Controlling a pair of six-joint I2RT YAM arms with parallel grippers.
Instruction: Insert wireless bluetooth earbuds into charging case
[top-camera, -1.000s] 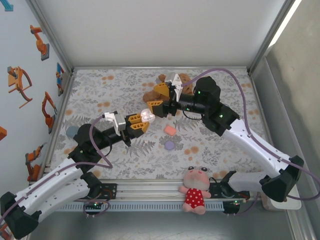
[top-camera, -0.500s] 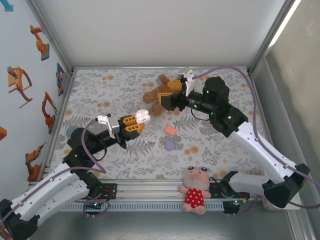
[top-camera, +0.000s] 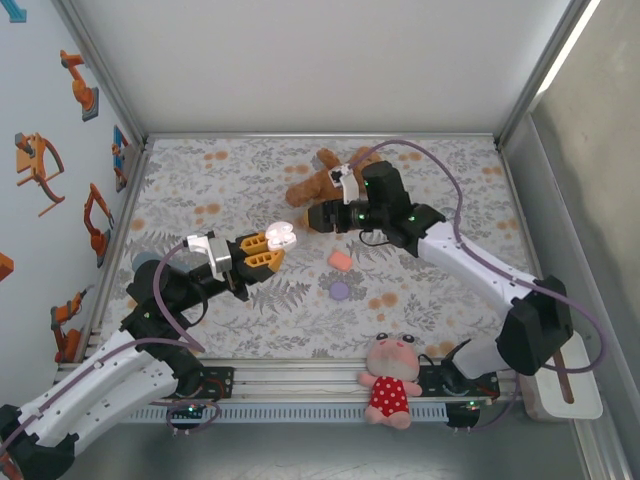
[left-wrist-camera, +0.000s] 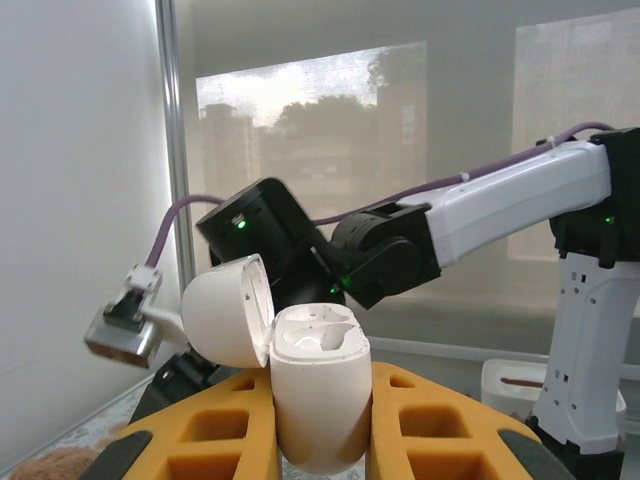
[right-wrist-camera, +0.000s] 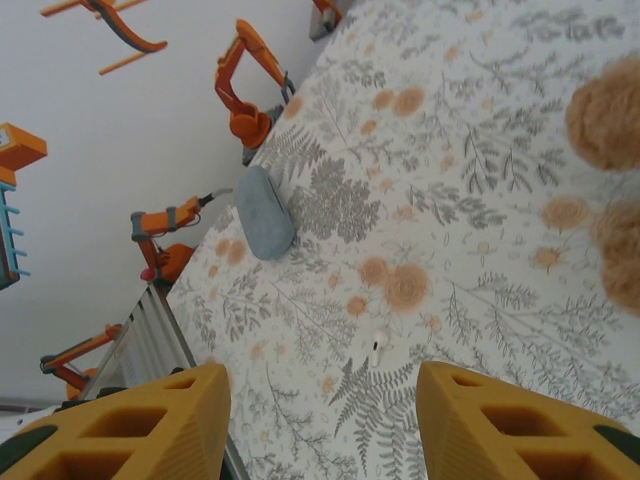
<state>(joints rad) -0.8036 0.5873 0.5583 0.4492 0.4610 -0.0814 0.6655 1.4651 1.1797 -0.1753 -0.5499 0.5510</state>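
**Open charging case held up in left gripper; one earbud lies on the desk**

The left gripper (top-camera: 270, 246) is clamped on a white charging case (top-camera: 281, 235) and holds it above the floral desk (top-camera: 220, 180). In the left wrist view the case (left-wrist-camera: 318, 395) stands upright between the yellow fingers (left-wrist-camera: 215, 435). Its lid (left-wrist-camera: 228, 310) is swung open to the left on its hinge. The top of the body shows pale moulded wells, but I cannot tell whether a bud sits in them.

The right gripper (top-camera: 320, 216) hangs just beyond the case, beside a brown teddy bear (top-camera: 322, 178). In its own wrist view the right gripper (right-wrist-camera: 322, 400) has its fingers spread wide with nothing between them.

On the desk below that gap lies a tiny white earbud (right-wrist-camera: 378, 345), loose and clear of both fingers. Farther off lies a grey-blue oval object (right-wrist-camera: 263, 212).

A pink pastel piece (top-camera: 341, 260) and a round pale purple piece (top-camera: 340, 291) lie near each other on the desk, towards the near side from the held case. A pink plush doll in a red dress (top-camera: 390, 380) lies at the near edge.
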